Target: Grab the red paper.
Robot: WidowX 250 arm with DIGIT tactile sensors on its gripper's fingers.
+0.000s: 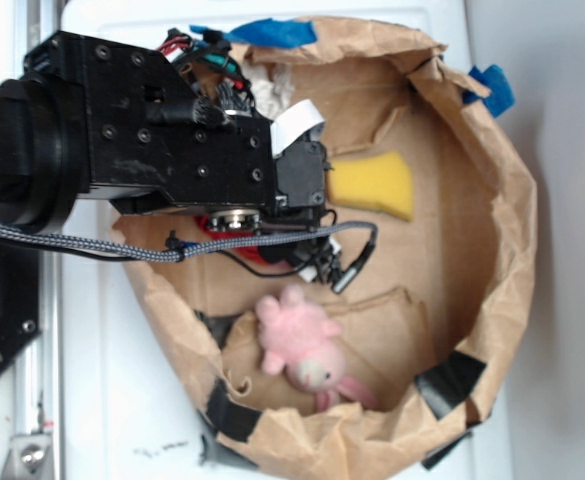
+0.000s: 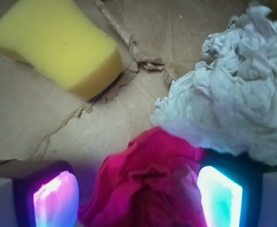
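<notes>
1. Gripper (image 2: 138, 194): jaws spread apart, one glowing pad at 7 o'clock and one at 5 o'clock of the wrist view, straddling the target; apparently set this way so that closing would catch the wad between them. Contact with the pads not determinable.
2. Red paper (image 2: 147, 182): crumpled, sitting in the gap between the pads at 6 o'clock of the wrist view; lower edge cut off by the frame. In the exterior view, only a red sliver (image 1: 212, 222) showing beneath the arm.
3. White-grey paper wad (image 2: 233, 90): at 2 o'clock from the red paper, touching or overlapping it; near enough to the 5 o'clock pad to risk being pinched too, as judged.
4. Yellow sponge (image 2: 58, 45): at 10 o'clock, well apart from the jaws, flat on the cardboard floor (image 2: 43, 123).
5. Pink plush toy (image 1: 302, 345): at 6 o'clock of the exterior view, apart from the arm; absent from the wrist view.
6. Brown paper enclosure (image 1: 507, 240): crumpled wall ringing all items, presumably to keep them within reach.
7. Hidden: fingertips and most of the red paper masked by the black arm (image 1: 152, 130) in the exterior view.
</notes>
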